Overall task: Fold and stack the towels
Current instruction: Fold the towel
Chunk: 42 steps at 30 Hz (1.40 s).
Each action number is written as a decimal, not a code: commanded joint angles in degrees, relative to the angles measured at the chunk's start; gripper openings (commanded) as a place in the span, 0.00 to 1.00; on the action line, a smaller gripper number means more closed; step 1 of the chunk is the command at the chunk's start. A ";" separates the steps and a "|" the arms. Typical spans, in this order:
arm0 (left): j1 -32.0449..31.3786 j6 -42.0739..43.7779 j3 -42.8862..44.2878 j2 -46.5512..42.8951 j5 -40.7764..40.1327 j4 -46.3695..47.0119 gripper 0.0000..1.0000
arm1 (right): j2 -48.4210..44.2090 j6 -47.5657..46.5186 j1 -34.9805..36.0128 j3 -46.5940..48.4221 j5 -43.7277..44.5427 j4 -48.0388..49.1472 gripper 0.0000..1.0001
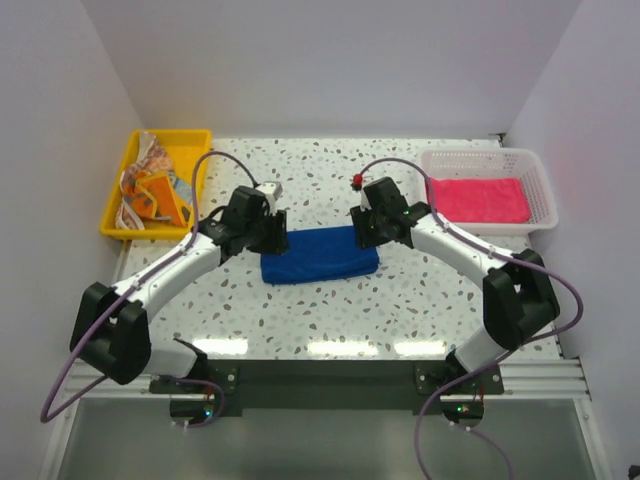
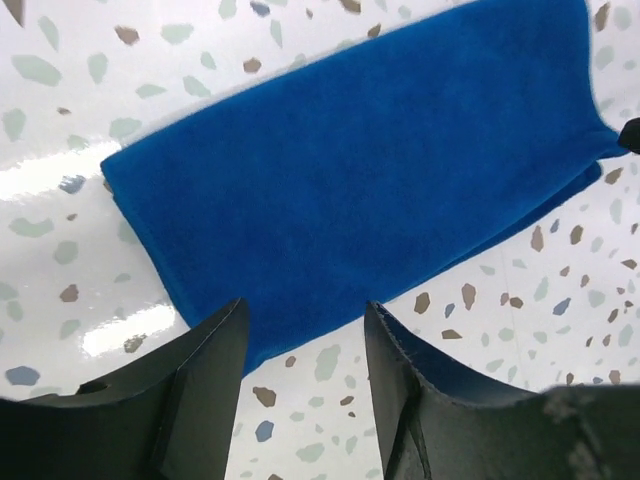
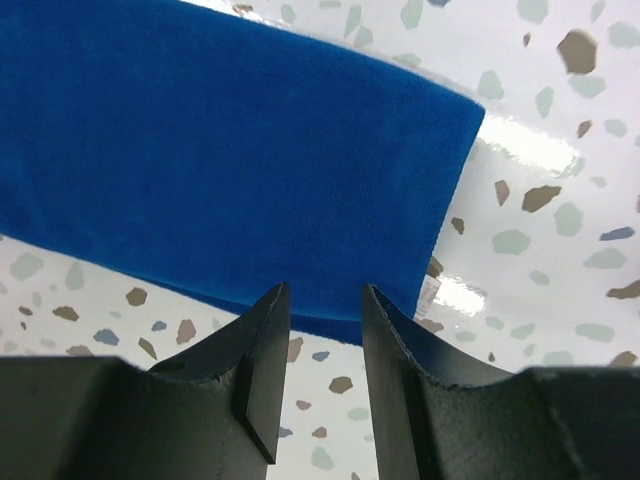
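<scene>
Top external view shows one folded blue towel [image 1: 320,255] flat on the counter [image 1: 320,318] between the left end effector [image 1: 277,228] and the right end effector [image 1: 361,229], both part-open and empty, with one pink towel [image 1: 478,200] in the white basket [image 1: 541,192] beyond the right one.

The speckled terrazzo tabletop [image 1: 320,165] fills the middle, white with grey, brown and greenish chips, and it's throwing back bright glare along its near side. In the far left corner, a yellow plastic tray [image 1: 190,155] sits tight against the left wall [image 1: 50,150]. Over on the far right there's a white mesh basket [image 1: 482,156], close to the right wall [image 1: 600,120]. A plain white back wall [image 1: 330,60] stands behind both. Along the near edge runs a silvery metal rail [image 1: 545,378].
</scene>
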 commanded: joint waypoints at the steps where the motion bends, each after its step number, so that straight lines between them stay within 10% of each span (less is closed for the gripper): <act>1: -1.12 -5.36 -3.09 3.90 -1.43 6.92 0.54 | 2.39 6.19 0.20 -3.91 1.20 8.33 0.38; 22: -1.39 -18.64 -25.60 0.93 -14.34 8.27 0.32 | -3.31 13.85 3.27 -25.01 1.73 14.67 0.40; 32: 1.43 -13.02 -19.02 -2.33 -20.95 2.01 0.47 | -8.50 9.90 6.44 -14.22 4.62 4.13 0.43; 42: 0.81 -7.92 -12.59 -7.51 -17.87 -1.95 0.56 | 3.00 4.62 4.51 -3.31 4.81 9.48 0.25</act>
